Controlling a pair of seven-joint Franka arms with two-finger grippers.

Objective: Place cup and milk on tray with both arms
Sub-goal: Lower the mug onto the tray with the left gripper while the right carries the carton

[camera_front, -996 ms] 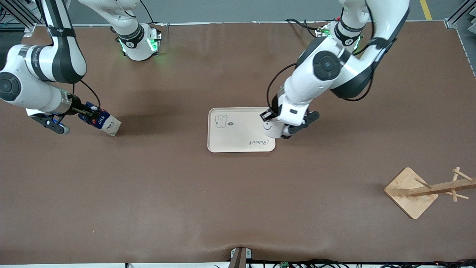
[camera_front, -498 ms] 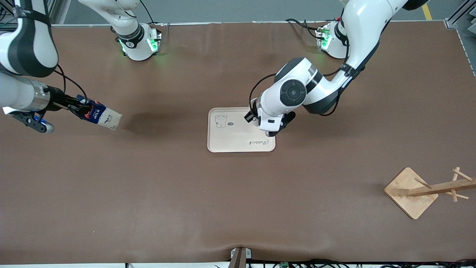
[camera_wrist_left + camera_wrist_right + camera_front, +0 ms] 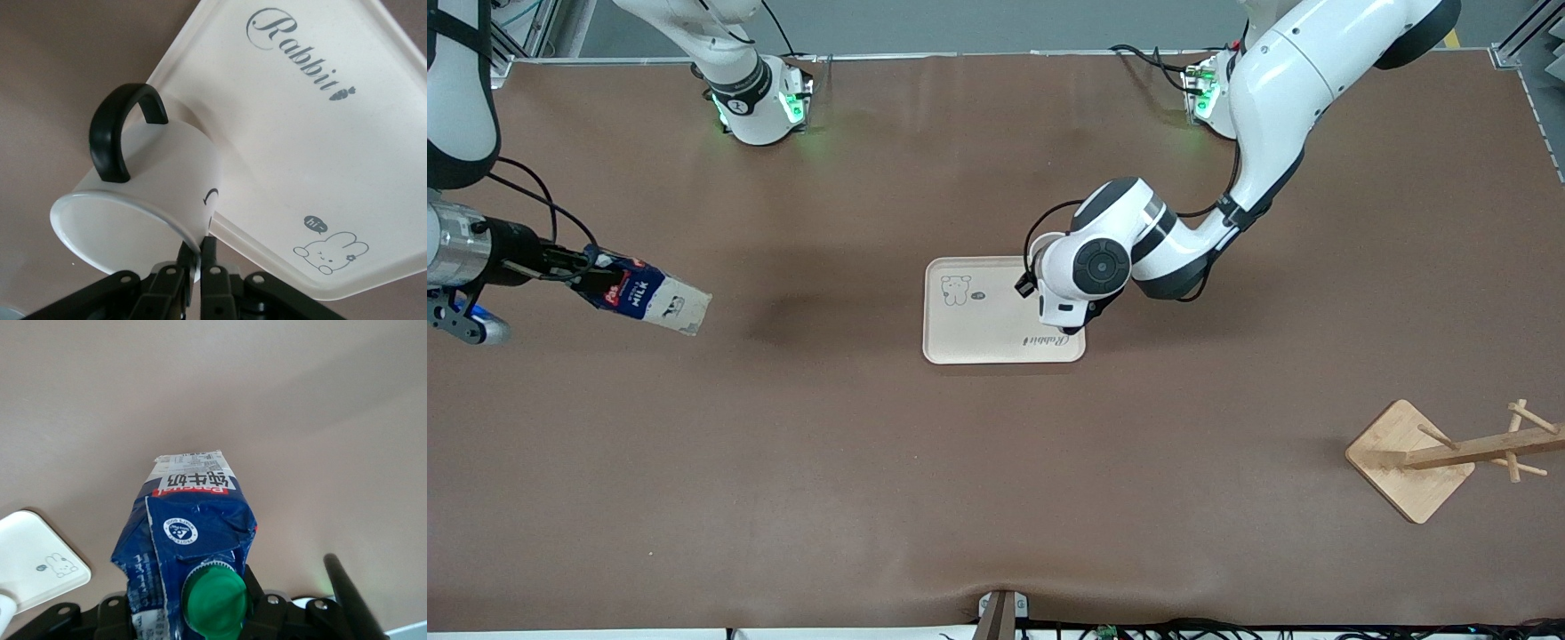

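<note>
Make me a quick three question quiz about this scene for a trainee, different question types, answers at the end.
1. True or false: the milk already stands on the tray.
2. The left gripper grips the cup by its: A) handle B) rim C) base
3. Fill in: the right gripper holds the milk in the air, over the bare ____.

Key: 1. False, it is held tilted, clear of the tray. 2. B. 3. table.

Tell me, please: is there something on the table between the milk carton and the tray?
Nothing visible. The right hand holds the milk in the air toward the right arm's end; only bare table lies between it and the tray. The left hand holds the cup over the tray's edge toward the left arm's end.
</note>
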